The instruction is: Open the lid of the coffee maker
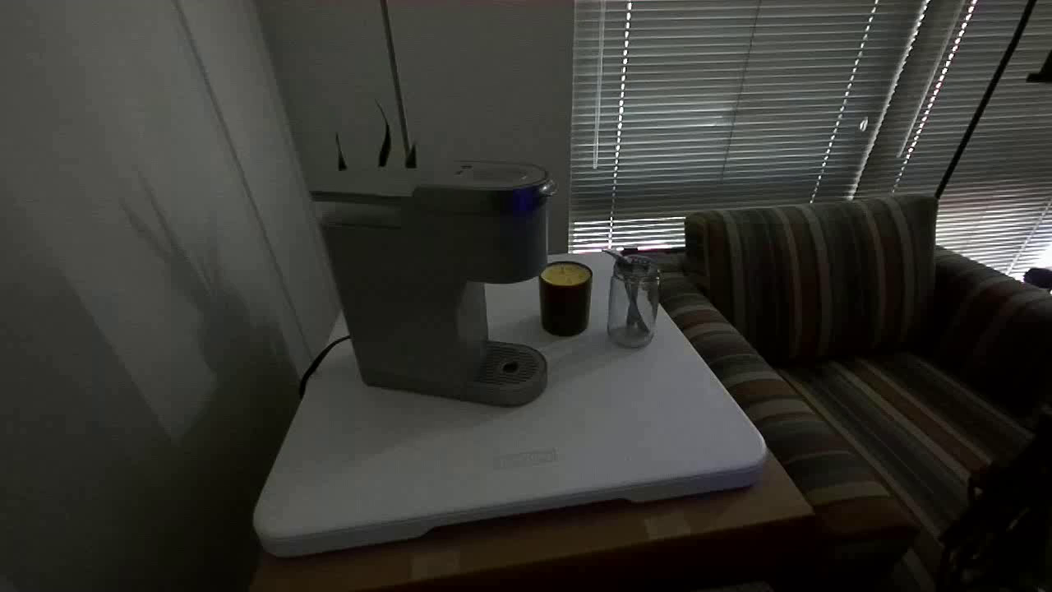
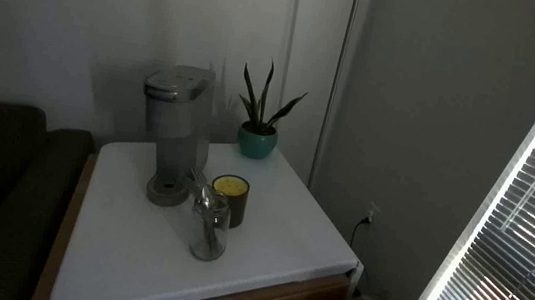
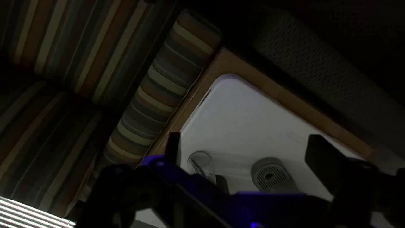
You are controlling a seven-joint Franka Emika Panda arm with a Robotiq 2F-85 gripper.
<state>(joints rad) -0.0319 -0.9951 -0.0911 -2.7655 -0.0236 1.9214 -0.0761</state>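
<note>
- One boxy grey coffee maker (image 1: 411, 304) stands at the left of the white tabletop (image 1: 616, 419) in an exterior view, back toward the wall (image 1: 156, 247), likely so its front is reachable.
- Atop it, the lid (image 1: 497, 174) looks closed; its front lip (image 1: 548, 188) juts, presumably for lifting.
- Rightward, a dark cup (image 1: 565, 304) and jar (image 1: 643, 316) of cutlery (image 2: 206, 198) stand apart, probably out of the way.
- Gripper (image 3: 244, 142), in the wrist view: fingers (image 3: 173, 147) spread, nothing held, seemingly ready.

Backlit slatted blinds (image 1: 699, 115) hang behind a striped armchair (image 1: 830, 321), beside a dim grey wall (image 1: 493, 82).
</note>
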